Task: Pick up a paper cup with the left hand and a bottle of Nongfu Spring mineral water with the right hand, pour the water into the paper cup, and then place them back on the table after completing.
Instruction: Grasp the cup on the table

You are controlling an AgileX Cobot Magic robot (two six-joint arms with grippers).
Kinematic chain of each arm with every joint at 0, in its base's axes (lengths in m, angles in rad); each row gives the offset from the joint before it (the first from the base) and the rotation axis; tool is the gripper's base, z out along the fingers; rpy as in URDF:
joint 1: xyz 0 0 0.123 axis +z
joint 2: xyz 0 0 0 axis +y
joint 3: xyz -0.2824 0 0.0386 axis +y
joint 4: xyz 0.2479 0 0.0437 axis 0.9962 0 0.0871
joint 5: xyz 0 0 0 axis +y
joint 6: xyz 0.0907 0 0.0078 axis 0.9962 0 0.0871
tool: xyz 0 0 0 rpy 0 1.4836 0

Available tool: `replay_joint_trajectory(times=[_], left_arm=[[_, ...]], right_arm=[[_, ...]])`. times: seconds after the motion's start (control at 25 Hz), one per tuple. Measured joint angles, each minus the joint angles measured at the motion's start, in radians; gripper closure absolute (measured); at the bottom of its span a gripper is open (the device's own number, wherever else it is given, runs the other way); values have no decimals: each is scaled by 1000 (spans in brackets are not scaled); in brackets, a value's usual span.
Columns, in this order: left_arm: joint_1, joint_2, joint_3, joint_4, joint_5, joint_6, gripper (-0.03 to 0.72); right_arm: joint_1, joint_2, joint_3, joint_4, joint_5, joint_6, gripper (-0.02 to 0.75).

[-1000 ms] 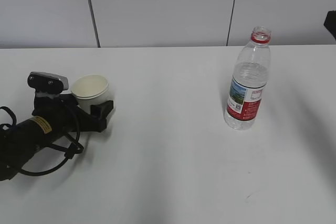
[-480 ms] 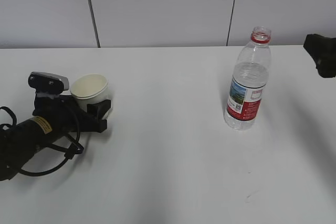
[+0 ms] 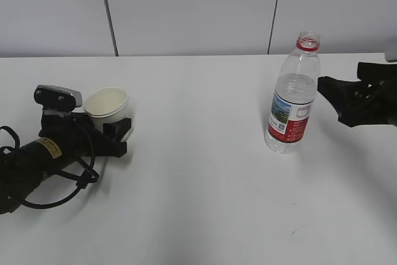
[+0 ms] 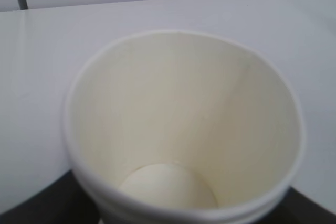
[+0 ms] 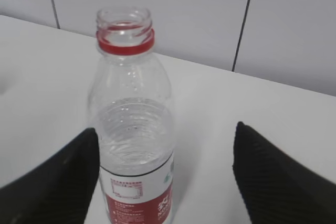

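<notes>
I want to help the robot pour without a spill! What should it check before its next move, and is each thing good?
1. Bottle standing upright on the table: ok.
2. Bottle cap off, neck open for pouring: ok.
3. Right gripper open wide enough, fingers either side of the bottle in the wrist view: ok.
4. Right gripper actually around the bottle: not ok, it sits just beside it in the exterior view, not touching.
5. Paper cup upright and empty inside: ok.
6. Left gripper gripping the cup firmly: cannot tell, its fingers flank the cup but contact is unclear.
</notes>
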Motion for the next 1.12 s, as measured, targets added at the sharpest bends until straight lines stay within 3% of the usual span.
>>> replay_joint_trajectory(times=[0.72, 1.12], left_arm=[[0, 0, -2, 2, 0, 0, 260], [0, 0, -3, 2, 0, 0, 260]], right_arm=[[0, 187, 0, 14, -237, 0, 152], [0, 270, 0, 17, -297, 1, 153]])
